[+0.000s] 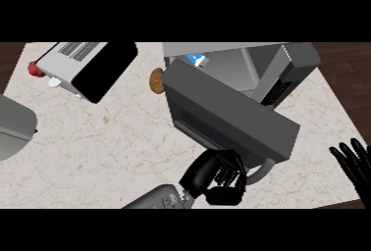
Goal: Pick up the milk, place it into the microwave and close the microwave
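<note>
- The microwave stands at the far side of the counter, toward the right, with its inside showing.
- Its door is open. The door is a dark grey slab hinged on the left and swung out toward the near edge of the counter.
- The milk is inside the microwave, at the back left of the cavity. Only a small blue and white corner shows above the top edge of the door.
- The left hand is at the near, free end of the door, reached by a grey forearm that comes in from the lower edge.
- Its fingers are curled in and bunched against the lower edge of the door. They sit just beside the curved grey handle, which shows uncovered to their right.
- The right hand rests at the right edge of the view, fingers straight and spread, pointing up. It is well apart from the microwave and touches nothing.
- A white and black toaster lies at the far left of the counter, with a red knob at its left end.
- A small brown round thing sits on the counter between the toaster and the door hinge, just beside the door.
- A grey object is cut off by the left edge, and I cannot tell what it is.
</note>
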Tool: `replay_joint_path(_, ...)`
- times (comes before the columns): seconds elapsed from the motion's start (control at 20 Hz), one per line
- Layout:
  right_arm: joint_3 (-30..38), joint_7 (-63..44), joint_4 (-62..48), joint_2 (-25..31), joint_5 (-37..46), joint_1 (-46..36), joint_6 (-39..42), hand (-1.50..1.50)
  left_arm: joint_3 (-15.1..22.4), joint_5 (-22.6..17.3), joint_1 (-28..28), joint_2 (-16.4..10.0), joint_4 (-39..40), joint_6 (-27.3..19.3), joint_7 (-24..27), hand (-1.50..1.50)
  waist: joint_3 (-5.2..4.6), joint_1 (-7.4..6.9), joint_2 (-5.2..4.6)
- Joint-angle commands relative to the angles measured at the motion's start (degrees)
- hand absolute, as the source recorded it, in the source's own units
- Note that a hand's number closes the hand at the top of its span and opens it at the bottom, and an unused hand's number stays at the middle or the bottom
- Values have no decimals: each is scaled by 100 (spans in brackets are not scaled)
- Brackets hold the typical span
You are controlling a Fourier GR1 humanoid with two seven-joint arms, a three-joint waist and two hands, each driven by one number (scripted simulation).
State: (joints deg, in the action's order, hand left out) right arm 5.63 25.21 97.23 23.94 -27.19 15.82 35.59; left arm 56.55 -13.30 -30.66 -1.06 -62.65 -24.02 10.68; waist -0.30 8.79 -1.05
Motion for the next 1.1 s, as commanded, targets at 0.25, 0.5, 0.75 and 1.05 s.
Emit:
replay_joint_path(0.25,-99,-460,623,192,-432,-7,42,-150,-201,-914,-982,103,250,-1024,192,150,-7,253,-60)
replay_joint_path(0.5,-131,-657,838,198,-644,-44,-75,-150,-485,-1265,-1561,104,715,-1283,257,150,-5,396,-126)
replay_joint_path(0.75,-70,-843,950,335,-919,-13,-62,-150,-593,-1671,-1895,105,1100,-1320,474,150,2,471,-170)
replay_joint_path(1.05,12,-1070,1160,462,-1090,-125,-229,-150,-875,-2156,-2283,106,1559,-1263,627,150,-4,570,-229)
